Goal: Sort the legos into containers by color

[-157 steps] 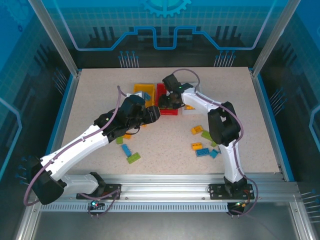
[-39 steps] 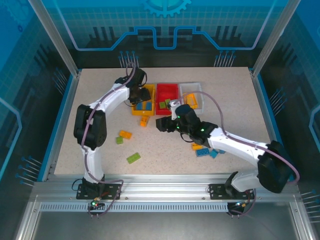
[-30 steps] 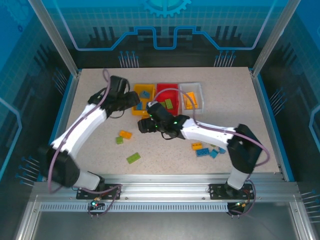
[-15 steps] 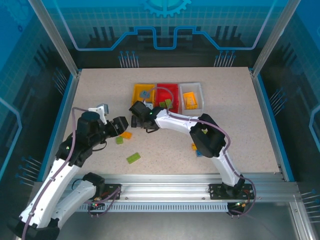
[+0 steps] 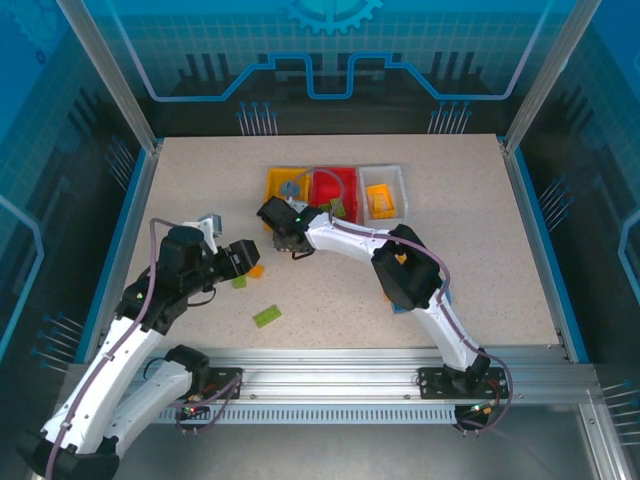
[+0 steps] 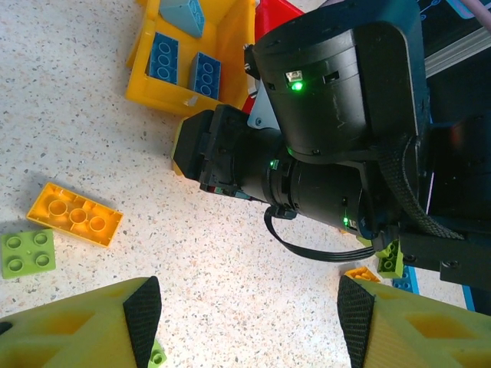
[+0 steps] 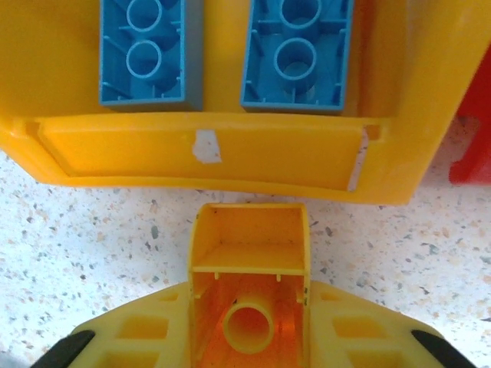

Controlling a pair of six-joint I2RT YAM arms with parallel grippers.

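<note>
The right gripper (image 7: 249, 326) is closed on an orange-yellow brick (image 7: 249, 261). In the right wrist view the brick sits between the two fingers with its hollow underside toward the camera. The near wall of the yellow bin (image 7: 207, 149) is just beside it at 12 o'clock. Whether the brick rests on the table (image 7: 92, 230) or is a little above it, I cannot tell. Inside this bin the blue bricks (image 7: 146, 50) lie side by side.

In the top view the white bin (image 5: 400, 185) holds orange pieces and the red bin (image 5: 340, 185) holds green ones. So I judge that the step in hand is carrying this brick to its container — not the yellow bin, which is nearest, but the white one, at about 2 o'clock from the gripper, past the red bin. The next move calls for a lift high enough to clear the bin walls, then a travel across and a release above the white bin.

The left gripper (image 6: 247, 307) is wide open and holds nothing. In the left wrist view an orange brick (image 6: 74, 215) lies flat at 10 o'clock from the gap of its fingers, and a small lime green brick (image 6: 27, 251) is just beside that one, at 9 o'clock. Probably one of them is its next pick — for this the gripper must turn toward them and descend. The two wrists are near each other here, so I think one arm should give room to the other.
</note>
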